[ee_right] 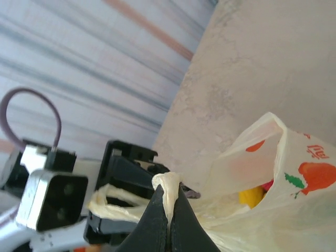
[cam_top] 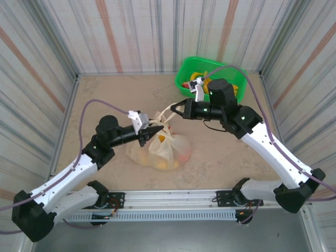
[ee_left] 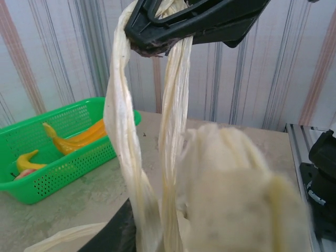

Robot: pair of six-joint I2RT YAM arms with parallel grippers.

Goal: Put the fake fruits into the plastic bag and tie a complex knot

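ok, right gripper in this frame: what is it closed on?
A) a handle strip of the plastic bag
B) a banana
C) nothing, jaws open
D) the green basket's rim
A: in the right wrist view the right gripper has its jaws pinched shut on a pale handle strip of the plastic bag. The bananas lie in the green basket, apart from it.
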